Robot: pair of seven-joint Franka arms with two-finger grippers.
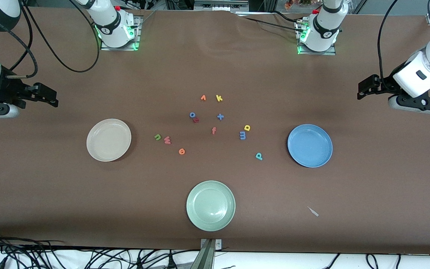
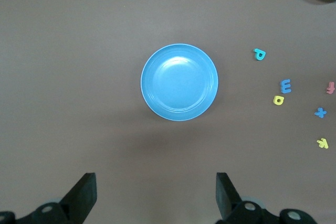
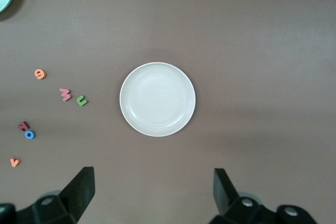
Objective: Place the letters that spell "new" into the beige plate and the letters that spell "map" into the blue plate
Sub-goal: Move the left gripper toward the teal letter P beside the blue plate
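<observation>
Front view: all three plates bare, foam letters scattered mid-worktop (image 1: pixel 215 67).
Green n (image 1: pixel 157 137), red-pink w (image 1: pixel 167 140), orange e (image 1: pixel 181 151) lie beside the round beige plastic plate (image 1: pixel 108 139); blue m (image 1: pixel 242 135), yellow a (image 1: pixel 247 128), teal p (image 1: pixel 258 156) near the round blue plastic plate (image 1: pixel 309 145). Wrist views alone show the left gripper (image 2: pixel 156 195) and right gripper (image 3: pixel 155 192) spread wide, holding nothing.

pale green plate (image 1: pixel 211 206), yellow k (image 1: pixel 219 98), blue o (image 1: pixel 192 115)

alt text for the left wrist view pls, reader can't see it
The blue plate sits empty on the brown table, seen from above with the left gripper open over the table. Beside the plate lie small foam letters: a teal p, a blue m and a yellow a.
</observation>
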